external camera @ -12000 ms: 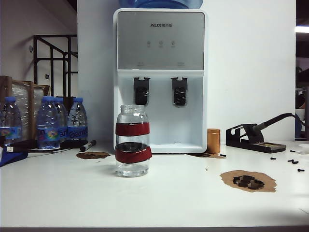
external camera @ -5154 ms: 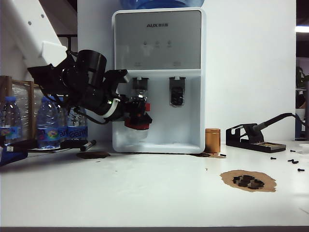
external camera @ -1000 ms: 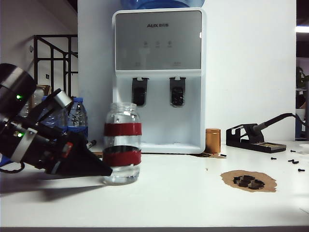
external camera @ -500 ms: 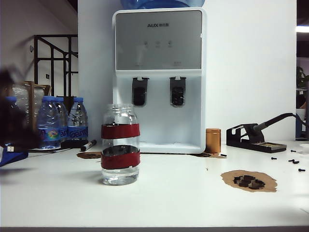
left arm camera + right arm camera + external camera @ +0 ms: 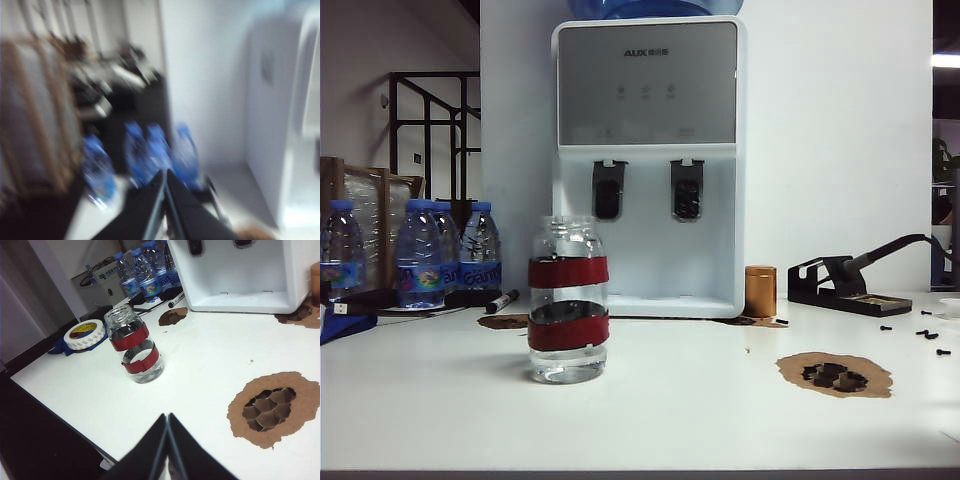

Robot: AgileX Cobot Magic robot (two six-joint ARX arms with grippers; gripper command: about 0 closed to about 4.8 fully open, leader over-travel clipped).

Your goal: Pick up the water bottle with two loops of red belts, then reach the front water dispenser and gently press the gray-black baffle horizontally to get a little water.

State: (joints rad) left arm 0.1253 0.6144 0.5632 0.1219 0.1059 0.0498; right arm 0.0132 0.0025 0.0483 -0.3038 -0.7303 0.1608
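The water bottle (image 5: 568, 300), clear glass with two red bands, stands upright and alone on the white table in front of the water dispenser (image 5: 650, 90). The gray-black baffle (image 5: 607, 193) is the left lever under the silver panel. No gripper shows in the exterior view. In the blurred left wrist view my left gripper (image 5: 165, 173) is shut and empty, pointing toward the blue-capped bottles (image 5: 150, 150), with the dispenser's side (image 5: 280, 130) beside them. My right gripper (image 5: 167, 416) is shut and empty above the table's near edge, well short of the bottle (image 5: 134, 347).
Four blue-capped plastic bottles (image 5: 420, 255) and a marker (image 5: 502, 300) sit at the left rear. A copper can (image 5: 761, 291), a black stand (image 5: 845, 285), a torn brown patch (image 5: 835, 374) and small screws (image 5: 925, 335) lie to the right. A tape roll (image 5: 85, 334) lies beyond the bottle.
My left arm, which was low beside the bottle a second ago, has pulled away to the left and out of the exterior view, its jaws now shut. The bottle stays standing, nudged slightly left.
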